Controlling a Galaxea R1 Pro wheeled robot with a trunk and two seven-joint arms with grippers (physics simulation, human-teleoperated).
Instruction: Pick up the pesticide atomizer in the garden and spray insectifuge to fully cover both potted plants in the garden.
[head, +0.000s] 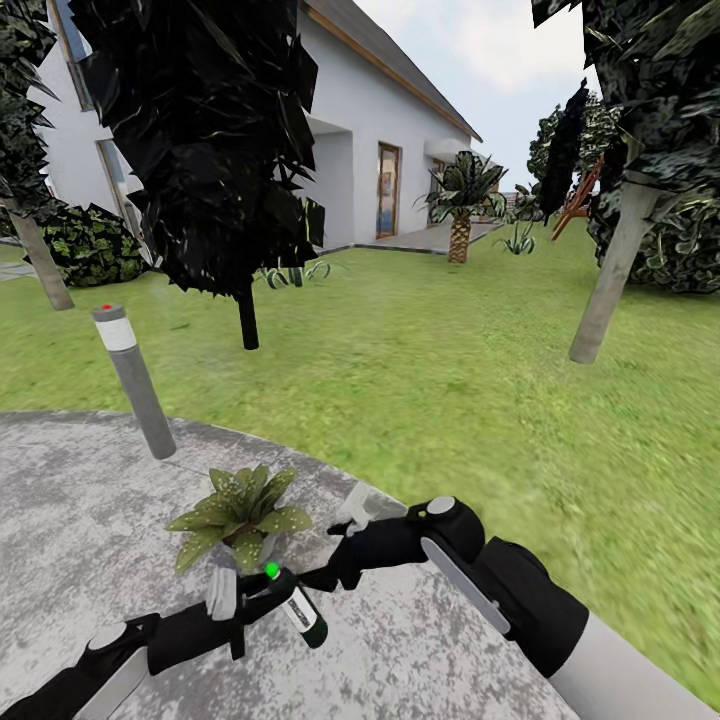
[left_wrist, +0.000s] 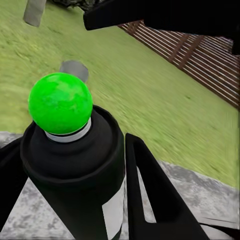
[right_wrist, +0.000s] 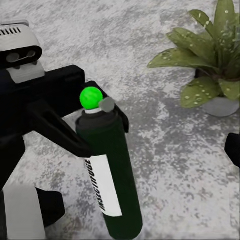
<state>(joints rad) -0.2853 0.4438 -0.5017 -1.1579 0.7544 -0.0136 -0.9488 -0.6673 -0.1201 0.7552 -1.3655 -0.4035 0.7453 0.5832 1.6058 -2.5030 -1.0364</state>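
Left wrist view adds the brown fence; left gripper fingers clamp the green-tipped atomizer, right gripper fingers' state indeterminate.

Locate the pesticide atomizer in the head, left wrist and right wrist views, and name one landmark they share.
Head view: pesticide atomizer low, left of centre, in the left end effector, near the potted plant.
Left wrist view: close up, lower left, green tip on top.
Right wrist view: centre-left, white label facing the camera.
Shared landmark: the grey stone paving.
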